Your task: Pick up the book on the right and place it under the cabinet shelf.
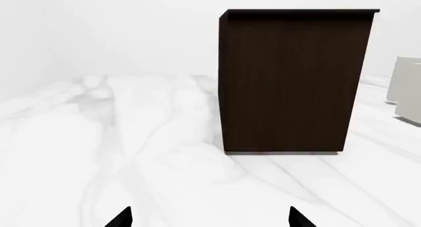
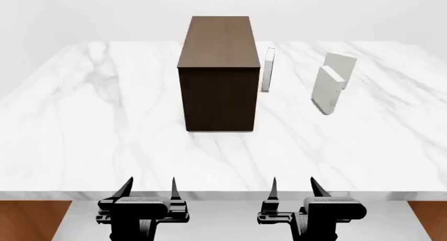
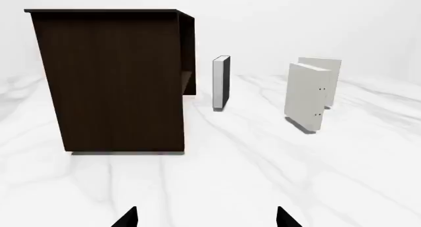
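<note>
The book (image 2: 346, 62) is a plain off-white slab standing upright at the far right of the table, also in the right wrist view (image 3: 334, 81). The dotted-edge book partly hides it. The dark-brown cabinet (image 2: 220, 73) stands mid-table, its open side facing right. A sliver of the cabinet shelf (image 3: 187, 83) shows inside that opening. My left gripper (image 2: 152, 186) and right gripper (image 2: 294, 186) hover open and empty over the table's near edge, far from the book. The wrist views show the left gripper (image 1: 210, 217) facing the cabinet's closed side (image 1: 289, 84) and the right gripper (image 3: 207, 217) wide apart.
A pale book with small dark dots on its narrow edge (image 2: 327, 91) stands just in front of the plain one. A thin book with a black face (image 2: 267, 69) stands upright close beside the cabinet's open side. The white marble table (image 2: 104, 136) stretches wide to the left.
</note>
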